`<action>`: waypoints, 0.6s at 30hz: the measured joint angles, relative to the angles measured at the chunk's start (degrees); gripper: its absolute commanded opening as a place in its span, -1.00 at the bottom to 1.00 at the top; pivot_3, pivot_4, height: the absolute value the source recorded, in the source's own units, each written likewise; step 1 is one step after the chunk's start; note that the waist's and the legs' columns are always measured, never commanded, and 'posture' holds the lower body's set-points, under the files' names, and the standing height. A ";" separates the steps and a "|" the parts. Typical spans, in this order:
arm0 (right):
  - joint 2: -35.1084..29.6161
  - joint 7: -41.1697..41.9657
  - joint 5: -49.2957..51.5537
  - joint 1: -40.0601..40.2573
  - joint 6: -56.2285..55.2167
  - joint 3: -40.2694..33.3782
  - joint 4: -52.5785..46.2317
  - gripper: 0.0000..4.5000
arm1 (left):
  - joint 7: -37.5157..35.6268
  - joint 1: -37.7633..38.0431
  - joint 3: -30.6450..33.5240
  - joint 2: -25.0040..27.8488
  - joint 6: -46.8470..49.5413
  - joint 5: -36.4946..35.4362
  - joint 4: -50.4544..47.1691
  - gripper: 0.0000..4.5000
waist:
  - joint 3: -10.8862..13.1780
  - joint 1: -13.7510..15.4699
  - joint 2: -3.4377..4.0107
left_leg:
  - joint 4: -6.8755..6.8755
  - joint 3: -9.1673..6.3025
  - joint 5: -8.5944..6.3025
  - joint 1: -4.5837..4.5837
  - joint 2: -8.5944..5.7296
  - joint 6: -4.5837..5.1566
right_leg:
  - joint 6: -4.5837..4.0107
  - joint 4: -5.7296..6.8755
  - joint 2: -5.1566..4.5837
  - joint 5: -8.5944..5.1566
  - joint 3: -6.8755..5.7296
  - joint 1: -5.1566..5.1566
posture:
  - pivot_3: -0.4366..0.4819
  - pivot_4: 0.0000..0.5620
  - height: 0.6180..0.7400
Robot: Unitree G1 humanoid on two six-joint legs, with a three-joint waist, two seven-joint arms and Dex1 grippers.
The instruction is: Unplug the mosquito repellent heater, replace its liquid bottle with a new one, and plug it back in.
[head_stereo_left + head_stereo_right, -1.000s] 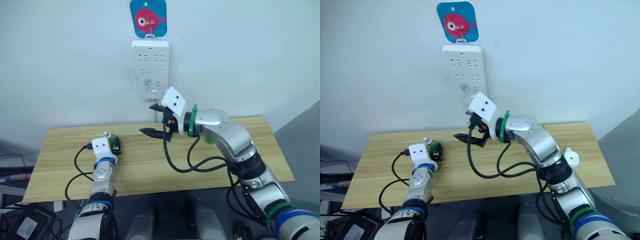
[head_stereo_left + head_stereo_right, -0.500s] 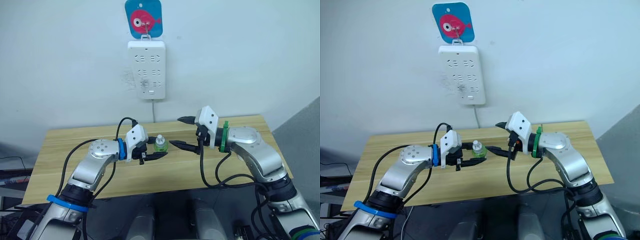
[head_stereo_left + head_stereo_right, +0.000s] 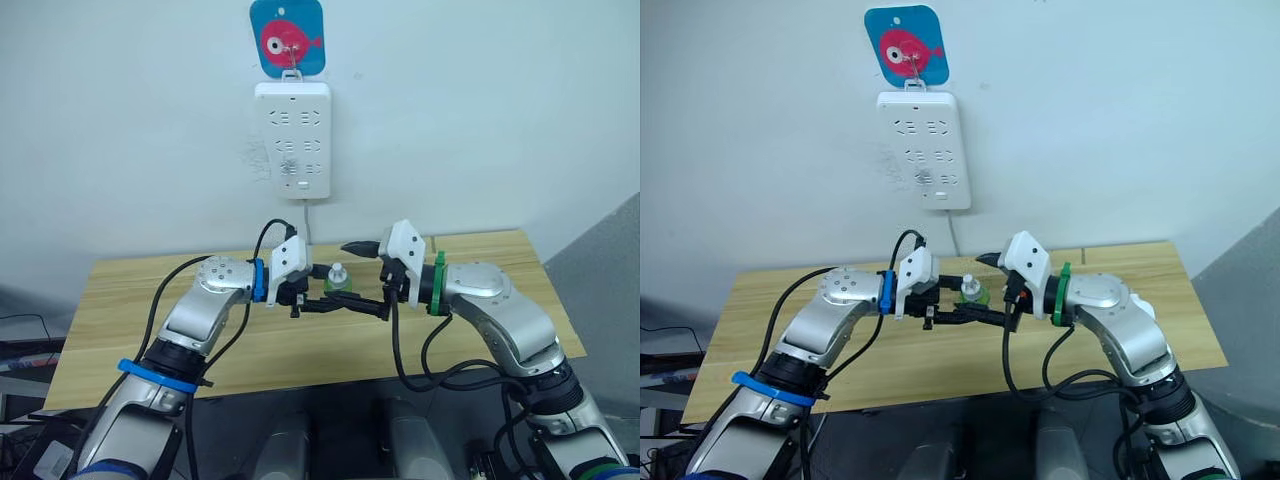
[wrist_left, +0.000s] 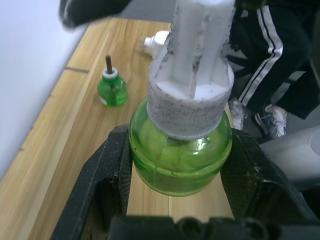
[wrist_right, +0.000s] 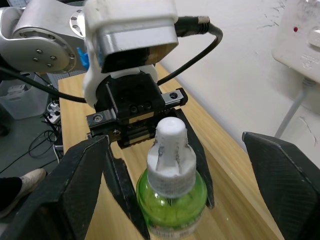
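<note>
Wooden tabletop (image 3: 130, 300) runs along a pale wall with a white socket strip (image 3: 292, 138) hanging above; over its middle the left gripper (image 3: 322, 299) has its black fingers (image 4: 107, 170) clamped on the green liquid bottle (image 3: 339, 283), white cap upright; the right gripper (image 3: 368, 277) faces it, fingers (image 5: 82, 180) spread wide either side of the bottle without touching; beyond the left fingers a second green bottle (image 4: 112, 88) stands on the wood, the white heater (image 4: 156, 43) lying near it
</note>
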 measured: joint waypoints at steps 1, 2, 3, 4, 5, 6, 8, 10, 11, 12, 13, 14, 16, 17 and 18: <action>-0.02 -0.05 0.04 0.05 0.06 0.00 0.14 0.58 | 0.01 0.00 0.00 0.01 0.08 0.00 -0.02 -0.01 | 0.00 0.00 0.00 | 0.00 0.00 0.00 0.00 0.00 0.00 | 0.00 0.00 0.00 0.00 0.01 -0.01 | -0.33 -0.32 1.00; -0.08 0.03 0.14 0.11 0.10 0.00 0.22 0.41 | 0.04 0.02 0.00 0.01 0.20 0.00 -0.13 -0.01 | 0.00 0.00 0.00 | 0.00 -0.01 0.00 0.00 0.00 0.00 | 0.00 0.01 0.00 0.00 -0.01 0.00 | -0.33 -0.32 1.00; -0.20 0.15 0.20 0.11 0.10 0.04 0.26 0.27 | 0.07 0.09 0.00 0.00 0.31 0.00 -0.22 -0.01 | 0.00 0.00 0.00 | 0.00 -0.01 0.00 0.00 0.00 0.00 | 0.00 0.01 0.00 0.00 -0.01 0.00 | -0.32 -0.31 1.00; -0.28 0.30 0.23 0.13 0.10 0.06 0.28 0.09 | 0.11 0.17 0.00 -0.01 0.40 0.00 -0.29 -0.01 | 0.00 0.00 0.00 | 0.00 -0.01 0.00 0.00 0.00 0.00 | 0.00 0.01 0.00 0.00 -0.01 0.00 | -0.32 -0.31 1.00; -0.31 0.42 0.26 0.14 0.10 0.06 0.33 -0.07 | 0.15 0.26 0.00 -0.01 0.55 0.00 -0.40 -0.01 | 0.00 0.00 0.00 | 0.00 -0.01 0.00 0.00 0.00 0.00 | 0.00 0.01 0.00 0.00 0.00 0.00 | -0.31 -0.31 1.00; -0.31 0.74 0.38 0.14 0.10 0.13 0.42 -0.23 | 0.22 0.32 0.01 -0.04 0.88 -0.01 -0.48 -0.01 | 0.00 0.01 0.00 | 0.00 -0.01 0.00 0.00 0.00 0.00 | 0.00 0.02 0.00 0.00 -0.01 0.00 | -0.31 -0.30 1.00; -0.43 1.45 0.63 0.14 -0.09 0.49 0.60 -0.54 | 0.32 0.47 0.02 -0.02 1.14 0.00 -0.54 -0.01 | 0.00 0.01 0.00 | 0.01 0.00 0.00 0.01 0.00 0.00 | 0.00 0.03 0.00 0.00 0.00 0.00 | -0.30 -0.29 1.00; -0.79 2.28 0.64 0.13 -0.64 0.81 1.12 -0.57 | 0.38 1.09 0.02 -0.03 1.27 0.00 -0.94 -0.01 | 0.00 0.01 0.00 | 0.01 -0.01 0.00 0.01 0.00 0.00 | 0.00 0.04 0.00 0.00 0.00 0.00 | -0.29 -0.28 1.00; -1.00 2.48 0.62 0.13 -0.90 1.05 1.20 -0.57 | 0.41 1.41 0.02 -0.02 1.34 0.01 -1.20 -0.01 | 0.00 0.01 0.00 | 0.01 -0.01 0.00 0.01 0.00 0.00 | 0.00 0.04 0.00 0.00 -0.01 0.00 | -0.28 -0.28 1.00; -1.19 2.73 0.61 0.14 -1.13 1.15 1.22 -0.57 | 0.51 1.68 0.02 0.00 1.42 0.01 -1.57 -0.01 | 0.00 0.02 0.00 | 0.01 -0.01 0.00 0.01 0.00 0.00 | 0.00 0.05 0.00 0.00 -0.01 0.00 | -0.28 -0.28 1.00; -1.37 3.09 0.62 0.14 -1.45 1.18 1.27 -0.57 | 0.71 1.91 0.02 0.01 1.52 0.00 -1.97 -0.01 | 0.00 0.03 0.00 | 0.02 -0.01 0.00 0.01 0.00 0.00 | 0.00 0.05 0.00 0.00 0.00 0.00 | -0.27 -0.27 1.00; -1.48 3.39 0.63 0.14 -1.61 1.18 1.31 -0.57 | 0.80 2.03 0.02 0.01 1.64 -0.01 -2.19 -0.01 | 0.00 0.05 0.00 | 0.02 -0.02 0.00 0.01 0.00 0.00 | 0.00 0.05 0.00 0.00 -0.01 0.00 | -0.27 -0.27 1.00; -1.63 3.70 0.60 0.14 -1.97 1.23 1.51 -0.57 | 0.95 2.12 0.02 0.01 2.17 -0.02 -2.49 -0.01 | 0.00 0.06 0.00 | 0.03 -0.01 0.00 0.01 0.00 0.00 | 0.00 0.06 0.00 0.00 0.00 0.01 | -0.26 -0.27 1.00; -1.72 3.86 0.58 0.14 -2.32 1.25 1.61 -0.57 | 1.06 2.19 0.02 0.01 2.33 -0.04 -2.70 -0.01 | 0.00 0.06 0.00 | 0.03 -0.01 0.00 0.01 0.00 0.00 | 0.00 0.06 0.00 0.00 -0.01 0.00 | -0.26 -0.27 1.00; -1.84 4.23 0.55 0.13 -2.90 1.26 1.75 -0.57 | 1.10 2.29 0.03 0.02 2.38 -0.15 -2.94 -0.01 | 0.00 0.06 0.00 | 0.04 -0.01 0.00 0.01 0.00 0.00 | 0.00 0.07 0.00 0.00 -0.01 0.00 | -0.27 -0.27 1.00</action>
